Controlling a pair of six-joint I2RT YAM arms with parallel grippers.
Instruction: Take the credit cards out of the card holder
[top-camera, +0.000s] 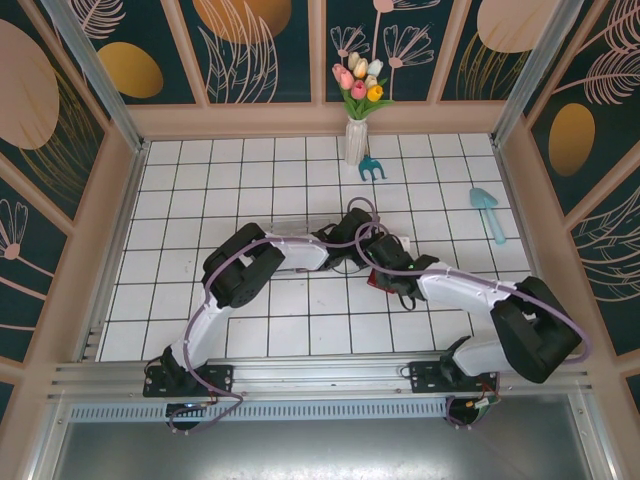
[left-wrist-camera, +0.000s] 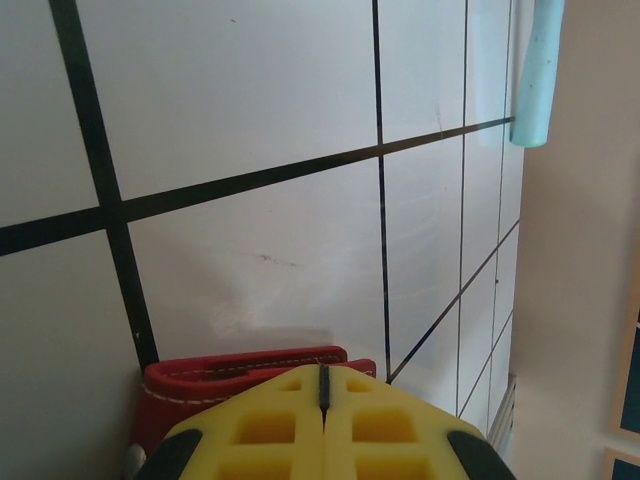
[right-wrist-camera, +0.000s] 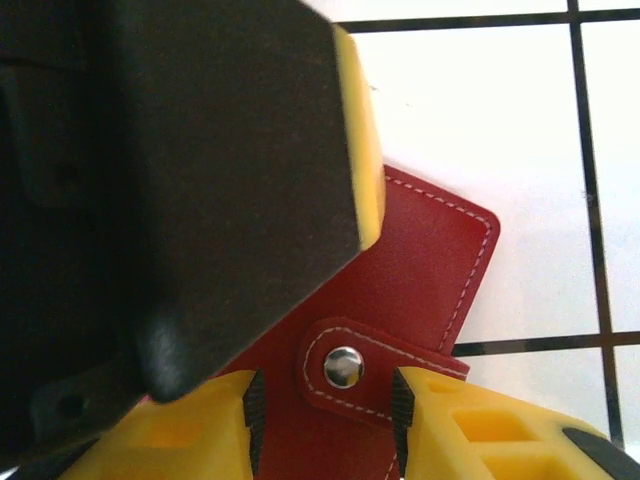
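The red card holder (top-camera: 376, 286) lies mid-table between the two grippers. In the right wrist view its stitched red face (right-wrist-camera: 430, 250) and snap strap (right-wrist-camera: 345, 366) are plain. My right gripper (right-wrist-camera: 327, 415) has a pad against the leather on each side of the strap and is closing on the holder. My left gripper (left-wrist-camera: 323, 375) is shut just over the holder's folded edge (left-wrist-camera: 200, 385). The thin dark edge at its tips is its own finger pads. The left gripper's finger (right-wrist-camera: 250, 150) hides the holder's upper left part.
A white vase of tulips (top-camera: 356, 140) stands at the back wall, with a small blue rake (top-camera: 372, 167) beside it. A pale blue trowel (top-camera: 488, 212) lies at the right, its handle (left-wrist-camera: 538, 70) near the side wall. Both arms crowd the table's middle.
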